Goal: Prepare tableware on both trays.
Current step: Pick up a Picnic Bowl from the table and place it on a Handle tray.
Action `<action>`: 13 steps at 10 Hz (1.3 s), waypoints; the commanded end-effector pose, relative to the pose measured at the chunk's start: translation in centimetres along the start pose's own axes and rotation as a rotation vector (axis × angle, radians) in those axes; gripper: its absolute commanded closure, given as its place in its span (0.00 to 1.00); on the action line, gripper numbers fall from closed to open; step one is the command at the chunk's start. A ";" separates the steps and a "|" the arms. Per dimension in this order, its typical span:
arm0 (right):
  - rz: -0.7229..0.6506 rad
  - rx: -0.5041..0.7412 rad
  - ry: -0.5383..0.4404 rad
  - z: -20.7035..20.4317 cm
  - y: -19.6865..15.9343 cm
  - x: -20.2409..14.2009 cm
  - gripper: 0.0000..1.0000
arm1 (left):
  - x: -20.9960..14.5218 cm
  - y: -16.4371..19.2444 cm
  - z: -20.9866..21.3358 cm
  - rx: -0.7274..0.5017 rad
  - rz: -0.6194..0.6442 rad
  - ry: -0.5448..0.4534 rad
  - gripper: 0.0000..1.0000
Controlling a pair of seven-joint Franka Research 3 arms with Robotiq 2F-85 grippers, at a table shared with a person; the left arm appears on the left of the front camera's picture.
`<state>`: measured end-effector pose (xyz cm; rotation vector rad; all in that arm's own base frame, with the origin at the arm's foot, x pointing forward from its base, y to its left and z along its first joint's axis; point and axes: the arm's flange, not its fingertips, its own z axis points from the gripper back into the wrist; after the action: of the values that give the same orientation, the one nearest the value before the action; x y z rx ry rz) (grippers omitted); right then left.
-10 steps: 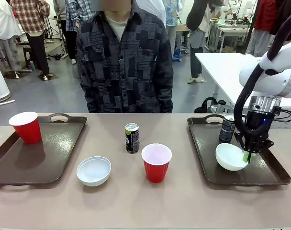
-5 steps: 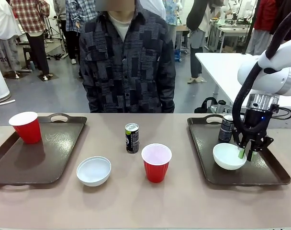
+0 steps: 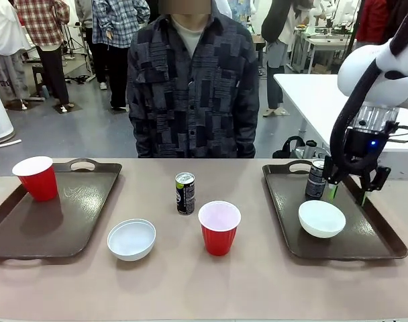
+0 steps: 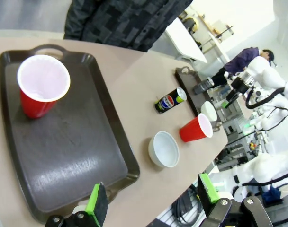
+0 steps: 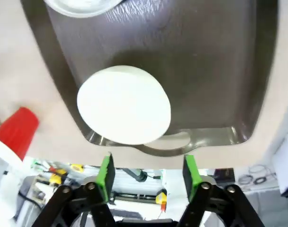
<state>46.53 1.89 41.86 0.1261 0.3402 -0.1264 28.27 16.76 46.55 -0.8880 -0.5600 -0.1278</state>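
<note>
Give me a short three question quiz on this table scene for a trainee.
1. True or false: the right tray holds a bowl and a can.
2. What stands on the left tray?
3. The right gripper is: A, shut on the bowl; B, open above the right tray; C, holding a can.
Key: 1 true. 2 a red cup. 3 B.
</note>
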 end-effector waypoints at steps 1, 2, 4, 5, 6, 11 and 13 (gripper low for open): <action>-0.015 -0.071 -0.054 1.2 1.0 -2.9 0.00 | 0.0 0.0 0.0 -0.016 -0.009 -0.013 0.00; -0.015 -0.095 -0.075 2.4 1.6 -4.1 0.00 | 0.0 0.0 0.0 -0.016 -0.009 -0.013 0.00; -0.015 -0.115 -0.106 4.7 2.7 -6.7 0.00 | 0.0 0.0 0.0 -0.016 -0.009 -0.013 0.00; -0.010 -0.119 -0.109 5.6 3.1 -7.5 0.00 | 0.0 0.0 0.0 -0.016 -0.009 -0.013 0.00; -0.011 -0.127 -0.099 6.2 3.4 -7.9 0.00 | 0.0 0.0 0.0 -0.016 -0.009 -0.013 0.00; 0.009 -0.102 -0.108 6.1 3.1 -7.8 0.00 | 0.0 0.0 0.0 -0.016 -0.009 -0.013 0.00; 0.009 -0.102 -0.108 6.1 3.1 -7.8 0.00 | 0.0 0.0 0.0 -0.016 -0.009 -0.013 0.00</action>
<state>41.50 4.91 50.89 0.0179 0.2472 -0.1049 28.27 16.76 46.55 -0.8879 -0.5598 -0.1278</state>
